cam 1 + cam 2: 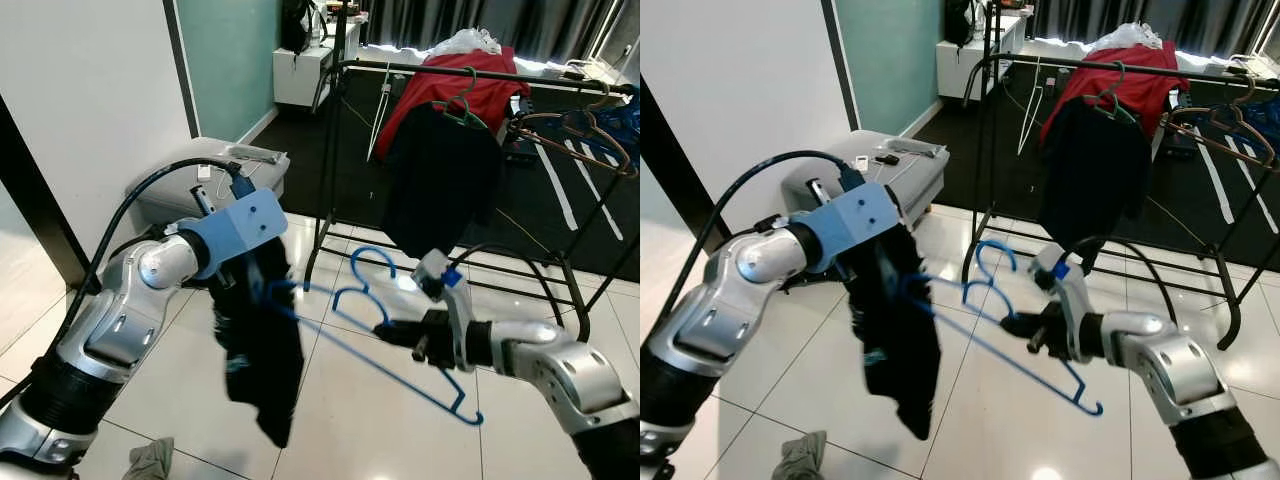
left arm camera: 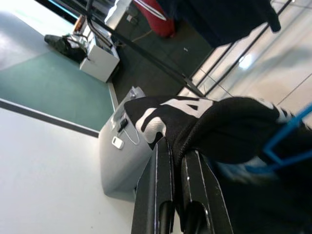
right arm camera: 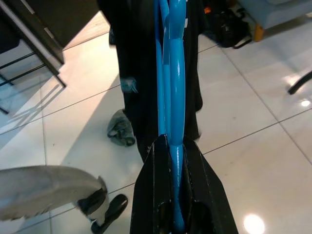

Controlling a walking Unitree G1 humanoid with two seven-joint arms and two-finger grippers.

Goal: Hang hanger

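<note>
Right wrist view is showing me my right gripper (image 3: 176, 161) with its fingers (image 3: 148, 195) closing tight on one blue hanger (image 3: 175, 73). I am holding that hanger out in the air above the white tiled floor (image 1: 350, 400), its long bar slanting down and its hook curling up toward the rack. My left gripper (image 2: 178, 170) is pinching one black garment (image 1: 258, 350) with white lettering, fingers (image 2: 202, 195) narrow on the cloth, and the garment is hanging limp beside the hanger's far end, where blue wire is touching the fabric. Just behind them one black clothes rack (image 1: 470, 75) is standing, carrying one dark garment (image 1: 440, 180) on a green hanger (image 1: 462, 105) and a brown hanger (image 1: 575, 135) to the right, with one red cloth lying behind the rack. One grey box (image 1: 215, 180) is sitting against the white wall, and one crumpled grey rag (image 1: 150, 462) is lying on the tiles near my left arm.
</note>
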